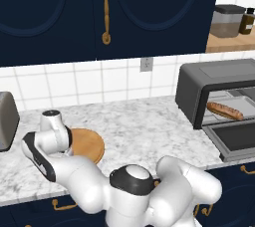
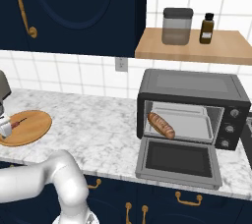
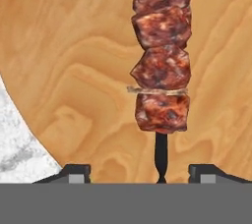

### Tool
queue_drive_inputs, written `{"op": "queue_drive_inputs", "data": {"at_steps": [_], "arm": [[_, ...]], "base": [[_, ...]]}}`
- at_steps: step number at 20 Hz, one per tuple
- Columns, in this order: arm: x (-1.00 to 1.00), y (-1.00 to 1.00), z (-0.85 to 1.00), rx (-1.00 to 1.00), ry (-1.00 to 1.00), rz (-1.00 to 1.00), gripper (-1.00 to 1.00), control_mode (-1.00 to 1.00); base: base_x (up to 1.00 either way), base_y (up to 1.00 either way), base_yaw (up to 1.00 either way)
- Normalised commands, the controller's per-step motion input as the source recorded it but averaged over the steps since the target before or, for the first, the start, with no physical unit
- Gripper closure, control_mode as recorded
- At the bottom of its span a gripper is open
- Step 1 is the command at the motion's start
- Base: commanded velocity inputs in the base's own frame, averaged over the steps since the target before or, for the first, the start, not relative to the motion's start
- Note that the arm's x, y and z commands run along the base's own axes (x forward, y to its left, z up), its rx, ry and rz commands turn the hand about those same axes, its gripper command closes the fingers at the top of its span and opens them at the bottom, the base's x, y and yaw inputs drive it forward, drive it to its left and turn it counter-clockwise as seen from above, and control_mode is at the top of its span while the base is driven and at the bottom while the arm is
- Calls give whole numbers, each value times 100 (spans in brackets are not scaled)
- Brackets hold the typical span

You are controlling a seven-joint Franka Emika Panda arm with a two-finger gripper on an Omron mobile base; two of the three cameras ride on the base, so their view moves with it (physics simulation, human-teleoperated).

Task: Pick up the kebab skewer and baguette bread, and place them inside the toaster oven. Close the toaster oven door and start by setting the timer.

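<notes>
Down low over the round wooden board [image 3: 74, 70], with the fingers [image 3: 78, 171] spread apart and nothing between them yet. Straight ahead of the gap, lying flat on the board: the kebab skewer [image 3: 161, 51], its long axis running directly away from the hand, dark stick end nearest and off centre between the two tips, closer to the right one, meat chunks stacked beyond it. So lined up along the stick, not across it, with the near end nearer the right tip; judged ready for a close on the stick or the nearest chunk, provided the tips are low enough, which cannot be told from here. From the right base view, hand and skewer [image 2: 16, 122] at the left end of the marble surface [image 2: 98, 125]. Well off to the right on that same surface, the toaster oven [image 2: 192, 107] with the toaster oven door [image 2: 178, 162] dropped open, and the baguette bread [image 2: 161, 125] already lying inside on the rack.
</notes>
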Motion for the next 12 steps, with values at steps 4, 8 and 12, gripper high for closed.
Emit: {"op": "queue_drive_inputs", "data": {"at_steps": [4, 8, 12], "arm": [[-7, 0, -9, 7, 0, 0, 100, -100], [-10, -2, 0, 5, 0, 0, 100, -100], [-10, -8, 10, 1, 0, 0, 100, -100]], "base": [[0, 0, 0], [0, 0, 0], [0, 0, 0]]}}
